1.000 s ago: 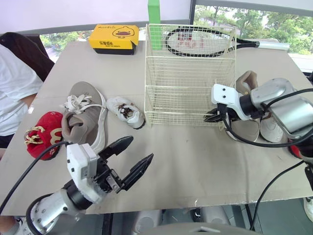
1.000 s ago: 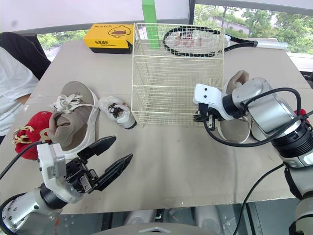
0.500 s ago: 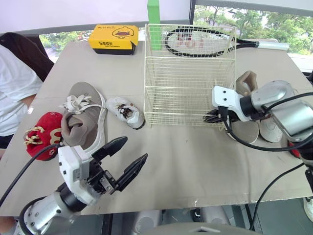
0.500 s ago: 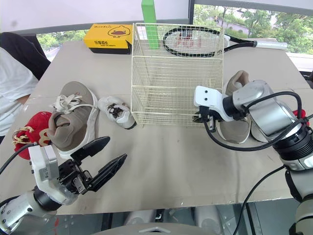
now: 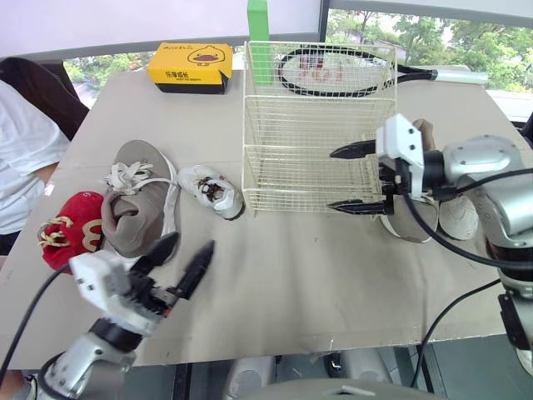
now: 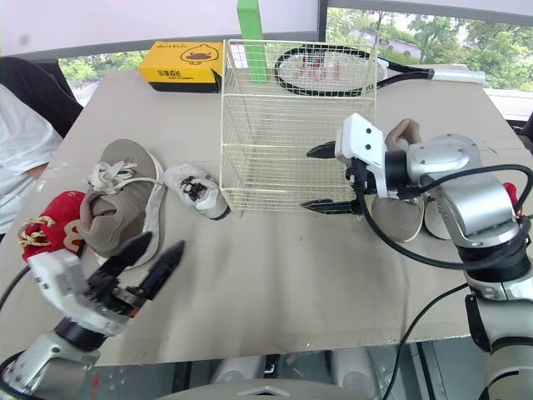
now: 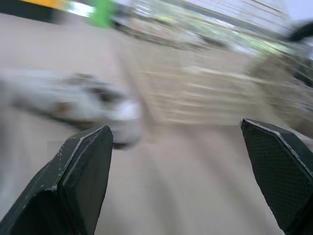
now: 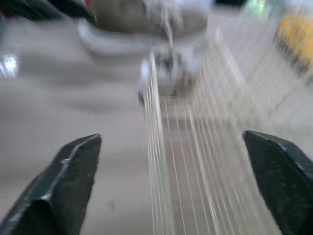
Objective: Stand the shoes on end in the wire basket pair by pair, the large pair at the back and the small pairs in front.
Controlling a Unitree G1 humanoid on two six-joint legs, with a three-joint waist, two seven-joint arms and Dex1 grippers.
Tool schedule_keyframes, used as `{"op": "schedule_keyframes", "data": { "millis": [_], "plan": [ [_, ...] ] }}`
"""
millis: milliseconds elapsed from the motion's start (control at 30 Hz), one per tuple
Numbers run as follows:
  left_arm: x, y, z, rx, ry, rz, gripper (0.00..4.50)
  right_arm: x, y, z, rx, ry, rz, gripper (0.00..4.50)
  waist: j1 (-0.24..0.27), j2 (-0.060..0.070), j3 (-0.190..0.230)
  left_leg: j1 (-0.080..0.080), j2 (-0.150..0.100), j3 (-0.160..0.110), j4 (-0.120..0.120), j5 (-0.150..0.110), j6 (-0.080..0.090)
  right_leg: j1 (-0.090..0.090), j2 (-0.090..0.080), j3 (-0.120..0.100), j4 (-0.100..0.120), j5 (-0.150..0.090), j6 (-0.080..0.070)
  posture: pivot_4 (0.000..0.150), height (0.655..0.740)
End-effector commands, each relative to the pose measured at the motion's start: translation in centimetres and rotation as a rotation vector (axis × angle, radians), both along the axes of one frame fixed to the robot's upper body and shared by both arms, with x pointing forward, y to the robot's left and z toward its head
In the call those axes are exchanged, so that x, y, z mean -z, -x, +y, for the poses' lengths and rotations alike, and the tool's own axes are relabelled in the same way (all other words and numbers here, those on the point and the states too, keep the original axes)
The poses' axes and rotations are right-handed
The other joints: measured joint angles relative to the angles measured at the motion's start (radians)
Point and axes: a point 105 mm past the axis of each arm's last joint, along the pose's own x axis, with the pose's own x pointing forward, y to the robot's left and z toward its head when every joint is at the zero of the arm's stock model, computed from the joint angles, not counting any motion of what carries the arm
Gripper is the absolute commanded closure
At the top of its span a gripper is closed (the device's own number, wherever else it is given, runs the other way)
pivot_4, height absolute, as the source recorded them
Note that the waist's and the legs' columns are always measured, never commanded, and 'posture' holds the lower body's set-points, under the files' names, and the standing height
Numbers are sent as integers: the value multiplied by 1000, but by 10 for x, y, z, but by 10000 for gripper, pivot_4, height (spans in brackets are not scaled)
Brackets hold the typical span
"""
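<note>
The cream wire basket (image 5: 321,125) stands empty at the table's middle back. To its left lie a large grey shoe (image 5: 137,200), a small white shoe (image 5: 214,190) and a small red shoe (image 5: 67,237). On its right lie a large beige shoe (image 5: 415,218) and a small white shoe (image 5: 460,218). My right gripper (image 5: 333,179) is open at the basket's front right corner, and the corner wire (image 8: 156,176) shows ahead between its fingers. Near the table's front left edge, my left gripper (image 5: 191,243) hangs open and holds nothing, pointing toward the small white shoe (image 7: 98,103).
A yellow box (image 5: 193,65), a green block (image 5: 260,33) and a racket (image 5: 341,71) lie at the back of the table. A person's white sleeve (image 5: 21,142) is at the left edge. Bare tabletop (image 5: 291,275) stretches in front of the basket.
My right gripper has gone from shut to wide open beside the basket's corner. My left arm has dropped back toward the front left edge, still open.
</note>
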Motion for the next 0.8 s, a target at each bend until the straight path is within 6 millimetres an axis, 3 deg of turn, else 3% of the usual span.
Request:
{"op": "schedule_keyframes", "data": {
  "millis": [33,267,400,567,800],
  "plan": [
    [-2,11,35,-192,-44,-14,0,-14,28,1,-84,-84,-29,522,0,0,0,0,0,0,0,0,0,0,0,0,0,0,0,1500,7400],
    [-8,15,66,-302,-79,9,0,-7,28,5,-66,-157,39,522,0,-1,-1,2,0,1,3,0,0,1,1,0,3,-1,-1,1500,7400],
    [6,5,79,-370,-153,82,0,7,25,9,-61,-124,39,522,0,-1,-1,2,-1,1,3,0,0,2,1,1,3,-1,-1,1500,7400],
    [14,-38,66,-285,-142,102,0,6,30,9,-62,-132,44,522,6,-2,-1,2,-1,-1,3,0,0,2,1,-1,4,-1,-1,1500,7400],
    [30,-75,50,-226,-73,133,0,6,35,2,-39,-108,27,522,0,-1,-1,3,-1,0,3,0,0,2,1,1,5,1,1,1500,7400]
  ]
}}
